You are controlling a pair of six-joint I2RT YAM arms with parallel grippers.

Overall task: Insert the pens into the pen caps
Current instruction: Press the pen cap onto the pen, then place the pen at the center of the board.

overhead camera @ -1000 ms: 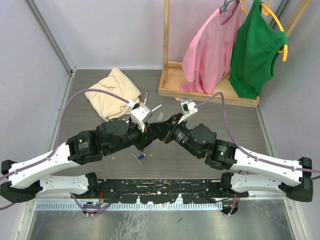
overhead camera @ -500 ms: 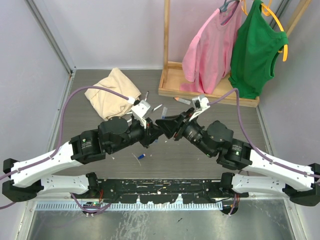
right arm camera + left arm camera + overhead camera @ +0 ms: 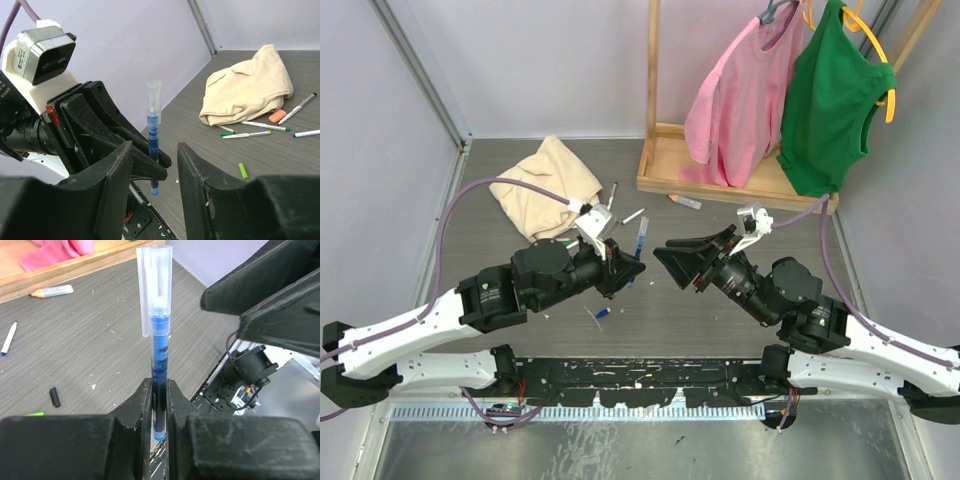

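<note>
My left gripper (image 3: 159, 405) is shut on a dark blue pen (image 3: 160, 355) and holds it upright above the table. A clear cap (image 3: 155, 280) sits over the pen's upper end. In the top view the left gripper (image 3: 625, 265) and pen (image 3: 640, 236) are at the middle. My right gripper (image 3: 670, 258) is open and empty, a short way right of the pen. In the right wrist view the pen (image 3: 153, 145) stands beyond my open gripper (image 3: 155, 149). Loose pens (image 3: 255, 134) lie by the cloth, with a green cap (image 3: 242, 171) and an orange cap (image 3: 276, 116).
A beige cloth (image 3: 548, 185) lies at the back left. A wooden rack base (image 3: 720, 172) with pink and green garments stands at the back right. A grey marker (image 3: 52, 290), a white pen (image 3: 8, 337) and a black cap (image 3: 54, 396) lie on the table. A blue cap (image 3: 605, 314) lies near the front.
The two grippers were together at the pen one second ago. My right gripper has let go and drawn back to the right. The left gripper still holds the pen.
</note>
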